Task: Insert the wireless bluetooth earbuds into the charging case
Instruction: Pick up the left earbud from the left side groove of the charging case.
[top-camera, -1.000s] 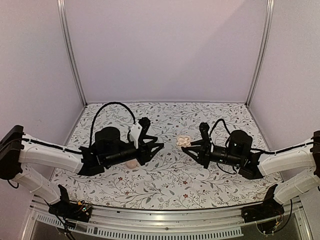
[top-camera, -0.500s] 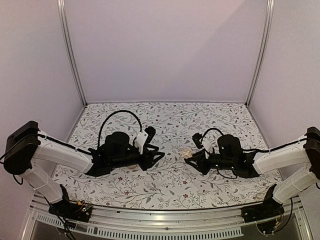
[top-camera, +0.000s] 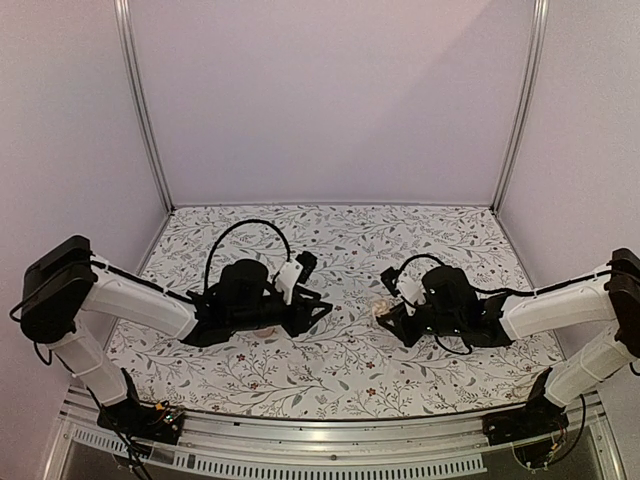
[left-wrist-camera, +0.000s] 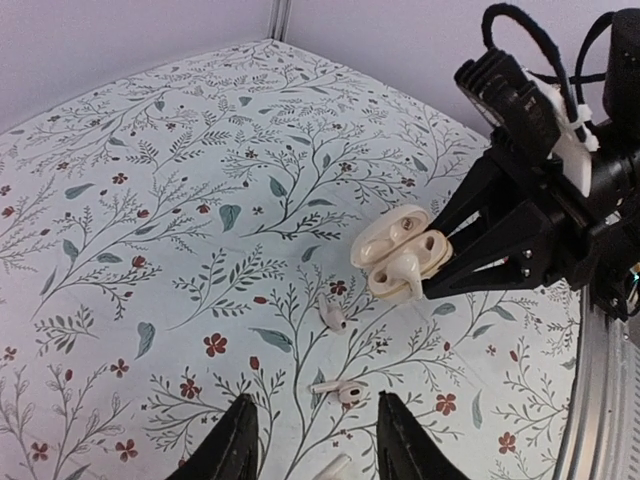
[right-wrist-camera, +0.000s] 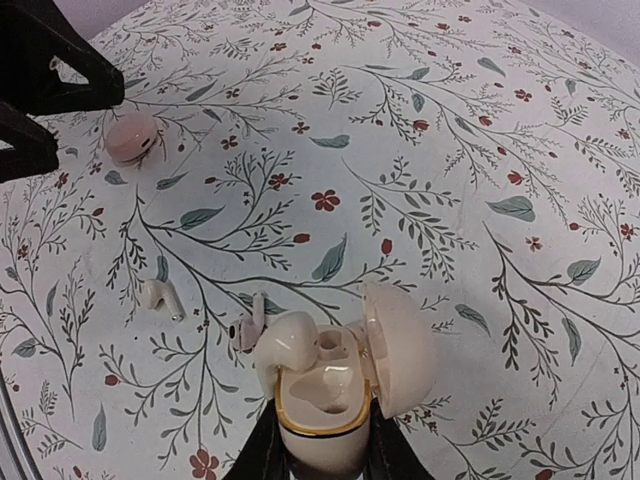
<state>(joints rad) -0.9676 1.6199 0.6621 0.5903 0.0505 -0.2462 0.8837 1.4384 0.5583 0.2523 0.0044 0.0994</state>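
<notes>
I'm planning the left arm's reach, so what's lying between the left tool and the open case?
Two earbuds lie loose between the left tool and the case, the nearer one just off the tool's tips; the left wrist view shows it best.

The right end effector (right-wrist-camera: 322, 445) has lowered the charging case (right-wrist-camera: 315, 395) toward the table (right-wrist-camera: 480, 120).

Floral-print tablecloth (top-camera: 340, 360), plain lilac walls (top-camera: 330, 100), two aluminium corner posts (top-camera: 143, 100), slotted front rail (top-camera: 330, 437).
</notes>
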